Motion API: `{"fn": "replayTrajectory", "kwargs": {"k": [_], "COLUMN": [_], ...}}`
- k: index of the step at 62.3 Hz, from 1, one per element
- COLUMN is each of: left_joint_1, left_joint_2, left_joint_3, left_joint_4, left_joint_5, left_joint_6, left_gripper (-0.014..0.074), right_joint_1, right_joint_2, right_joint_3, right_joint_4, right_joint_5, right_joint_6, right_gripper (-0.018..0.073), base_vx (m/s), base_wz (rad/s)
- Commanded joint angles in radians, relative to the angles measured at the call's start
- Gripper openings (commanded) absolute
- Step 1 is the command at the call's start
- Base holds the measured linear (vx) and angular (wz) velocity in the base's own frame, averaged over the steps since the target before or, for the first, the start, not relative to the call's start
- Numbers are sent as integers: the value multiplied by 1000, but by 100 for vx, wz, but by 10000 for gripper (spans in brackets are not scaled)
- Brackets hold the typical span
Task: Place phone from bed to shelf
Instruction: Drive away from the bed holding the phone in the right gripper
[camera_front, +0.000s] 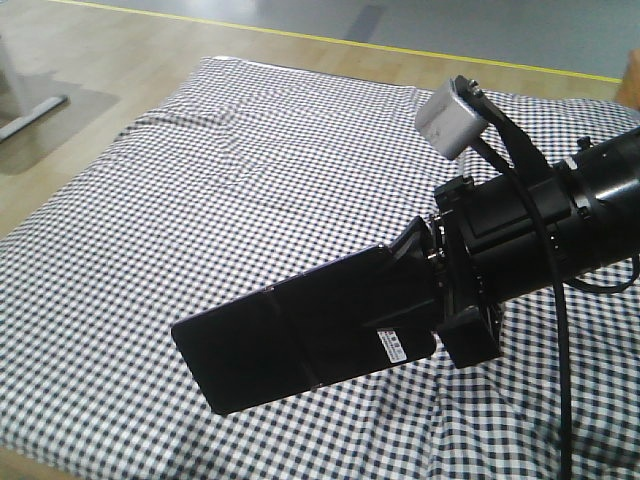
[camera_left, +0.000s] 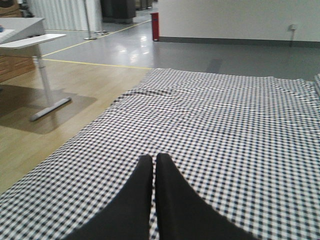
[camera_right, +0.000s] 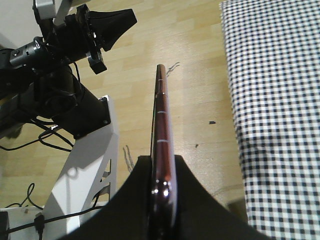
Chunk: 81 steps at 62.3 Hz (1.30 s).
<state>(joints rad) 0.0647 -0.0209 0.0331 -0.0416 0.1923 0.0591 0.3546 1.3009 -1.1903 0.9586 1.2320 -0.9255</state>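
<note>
Nearest you, the flat glossy black rectangular phone (camera_front: 290, 340) is held in the air, clear of the sheet. The black-fingered right gripper (camera_front: 412, 300) pinches its right-hand end, jaws closed on the two broad faces. The slab sticks out to the left with most of its length unsupported. Carry it slowly and spare it quick wrist turns, since a glossy face against hard pads can slide.

In the right wrist view you see only its thin reddish-pink rim. The pads seem to bite just the end of it, though that view is too foreshortened to be sure. A faint seam crosses its middle, and a small white barcode sticker (camera_front: 392, 345) sits close to the held end.

Keep the phone level, or tipped slightly toward the jaws, and set it down on its flat side. The shelf is in none of these views, so you will likely have to turn toward it first.

Your black left gripper (camera_left: 153, 162) holds nothing. Its tapered fingers are pressed together over the near part of the sheet.

Below lies the large bed (camera_front: 200, 180) in black-and-white small-check gingham, soft and wrinkled toward the far left. Beyond it runs smooth pale wood-plank flooring (camera_front: 80, 60), then a thin yellow floor line (camera_front: 300, 35).
</note>
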Motion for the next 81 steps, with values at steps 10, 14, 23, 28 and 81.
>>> {"fn": "replayTrajectory", "kwargs": {"k": [10, 14, 23, 28, 81], "left_joint_1": [1, 1, 1, 1, 1], "left_joint_2": [-7, -7, -7, -7, -7], "left_joint_3": [6, 6, 6, 6, 6], "left_joint_4": [-9, -9, -9, -9, -9], "left_joint_5": [-74, -74, -74, -74, -74], "left_joint_6": [0, 0, 0, 0, 0], "left_gripper": [1, 1, 1, 1, 1], "right_joint_1": [-2, -2, -2, -2, -2], "right_joint_2": [-31, -31, -31, -31, -38], "right_joint_3": [-28, -28, -28, -28, -28], "right_joint_4": [78, 78, 78, 78, 78], "right_joint_5": [55, 55, 55, 55, 55], "right_joint_6": [-2, -2, -2, -2, -2], "right_gripper": [-2, -2, -2, -2, -2], "base_vx": [-10, -10, -11, -12, -11], "base_wz": [37, 40, 44, 47, 60]}}
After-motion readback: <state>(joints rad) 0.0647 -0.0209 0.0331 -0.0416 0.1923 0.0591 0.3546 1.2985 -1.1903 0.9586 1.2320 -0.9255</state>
